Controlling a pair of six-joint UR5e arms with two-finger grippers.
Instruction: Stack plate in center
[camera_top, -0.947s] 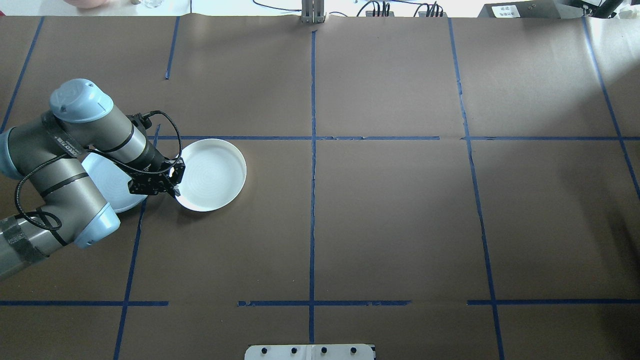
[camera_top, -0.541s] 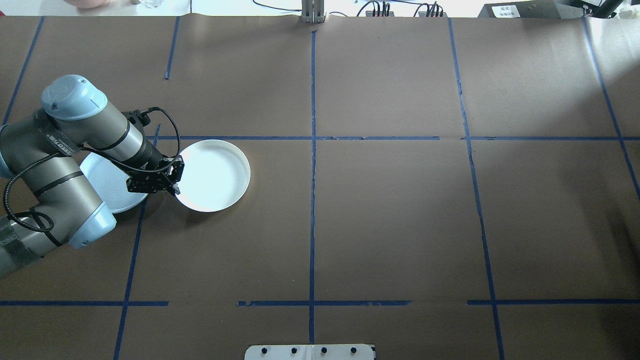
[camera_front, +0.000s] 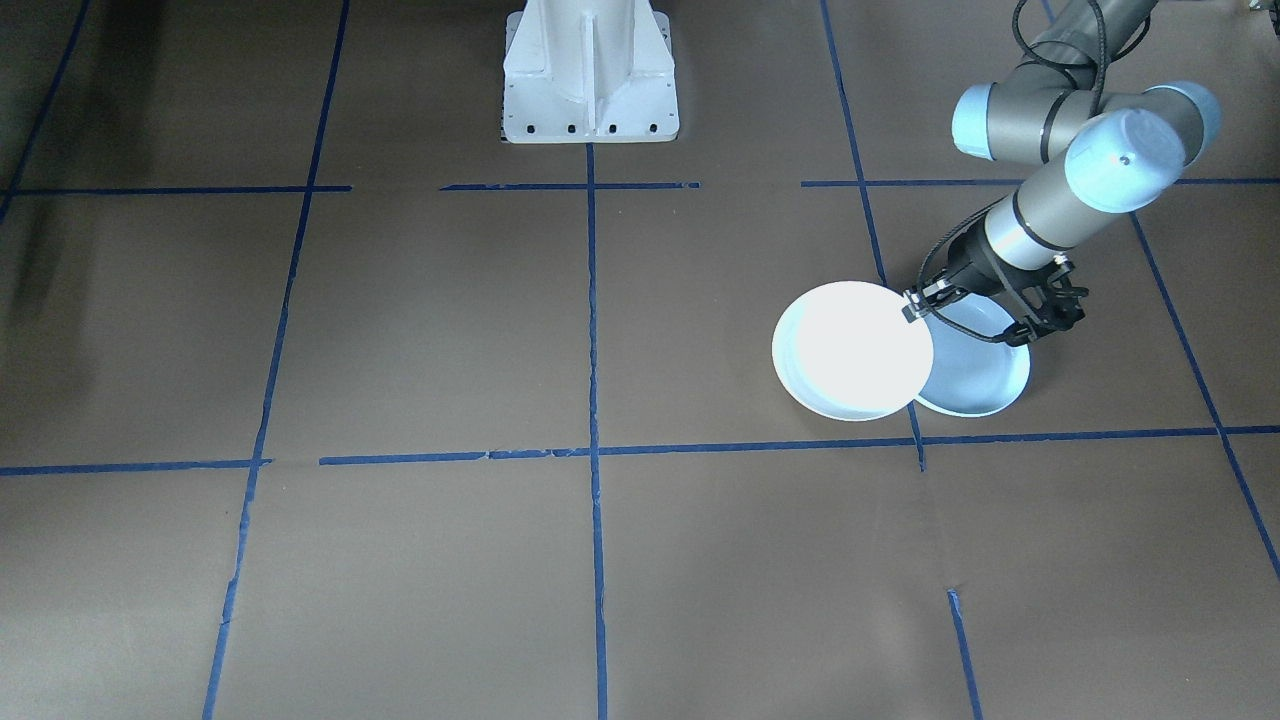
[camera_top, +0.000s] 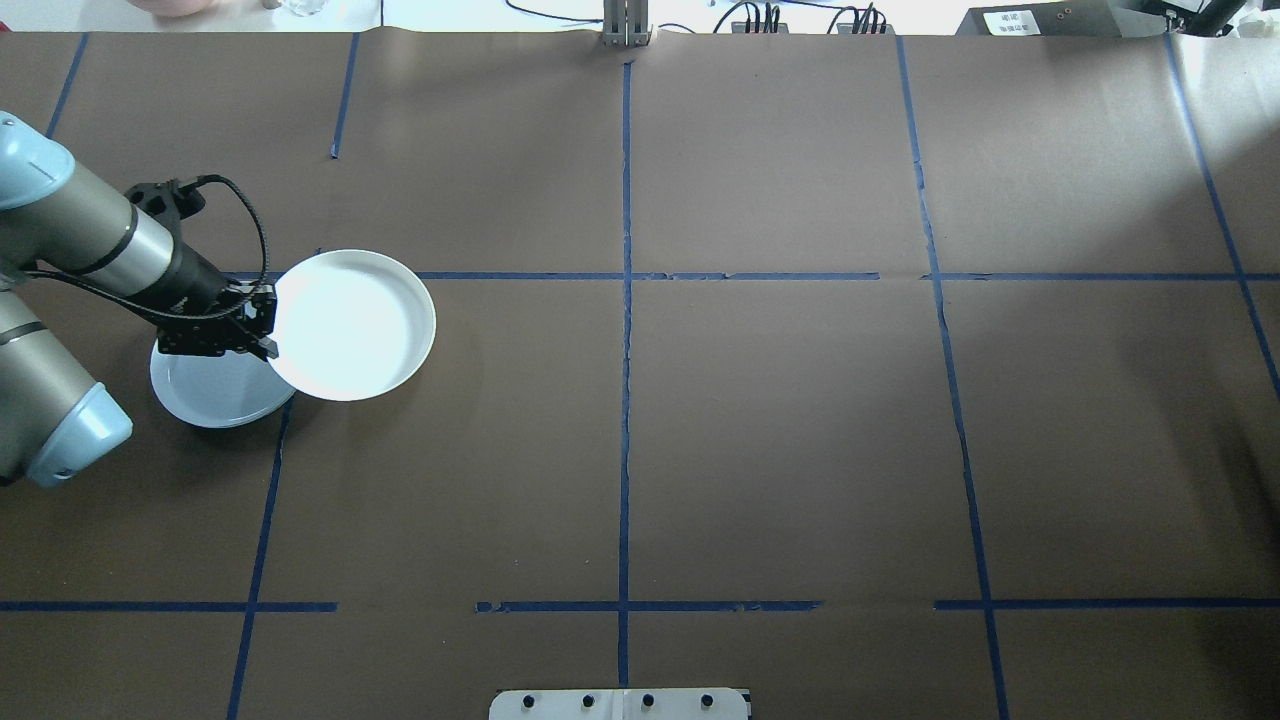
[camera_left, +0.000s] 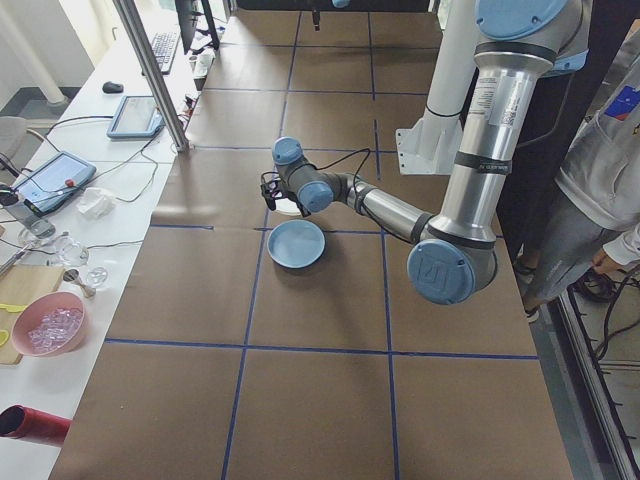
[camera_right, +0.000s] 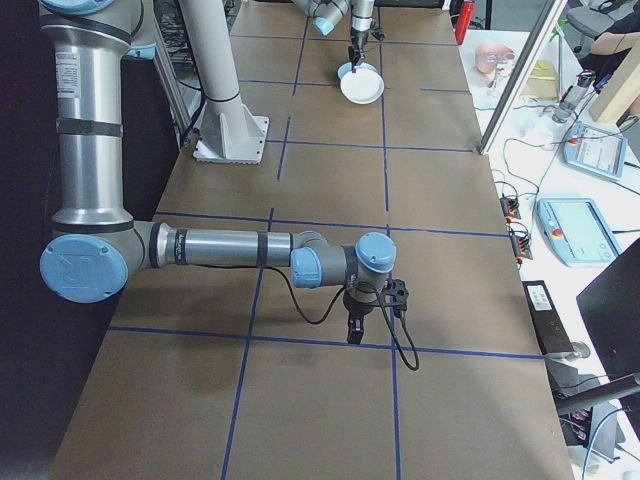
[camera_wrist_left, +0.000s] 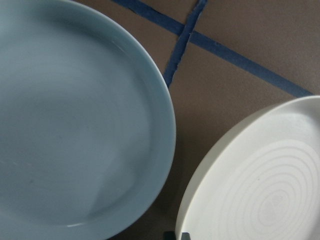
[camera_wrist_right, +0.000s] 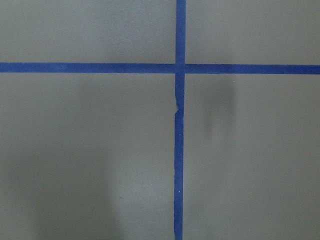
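My left gripper (camera_top: 263, 336) is shut on the near-left rim of a white plate (camera_top: 352, 325). The plate hangs just above the table, and its edge overlaps a pale blue plate (camera_top: 210, 395) that lies flat under the wrist. From the front, the white plate (camera_front: 852, 350) covers the left edge of the blue plate (camera_front: 985, 385), with the left gripper (camera_front: 915, 308) at the seam. The left wrist view shows the blue plate (camera_wrist_left: 75, 130) beside the white plate (camera_wrist_left: 260, 190). My right gripper (camera_right: 354, 328) hovers low over bare table; I cannot tell whether it is open or shut.
Brown paper with blue tape lines (camera_top: 625, 300) covers the table. The central cell (camera_top: 780, 440) lies to the right of the plates. The robot base (camera_front: 590, 70) stands at the near edge. A person (camera_left: 600, 200) stands beside the table.
The left arm has swung left and slightly away with the white plate in its grip. The plate now overlaps the blue plate's edge, and more of the blue plate shows.
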